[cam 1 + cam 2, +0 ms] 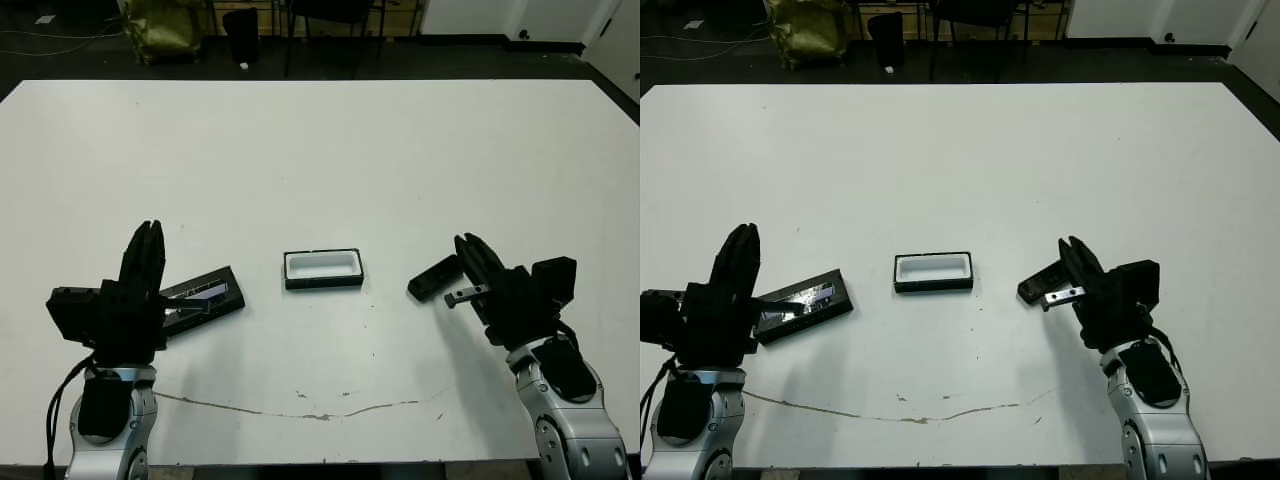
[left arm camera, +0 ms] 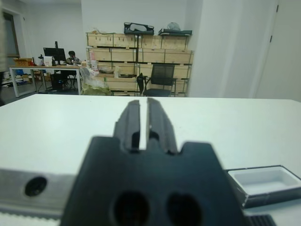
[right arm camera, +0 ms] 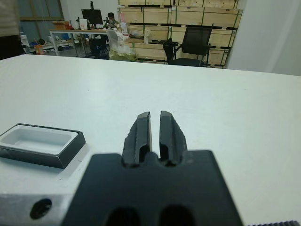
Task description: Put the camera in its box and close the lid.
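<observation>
Left tool point(image 1: 146, 243) at 8 o'clock, fingers together, over the lid point(image 1: 205, 295)'s near end; box point(image 1: 322, 268) open at worktop point(image 1: 330, 150) centre. Camera point(image 1: 436, 277) at 4 o'clock, just beside right tool point(image 1: 473, 256), fingers together, empty.

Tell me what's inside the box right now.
The box holds nothing: its white lining shows bare in both head views. The camera lies apart on the table, beside the right pincer.

Bare table point(image 1: 320, 160) rings the box point(image 1: 323, 269); the lid point(image 1: 205, 295) and camera point(image 1: 435, 277) flank it, well apart.
</observation>
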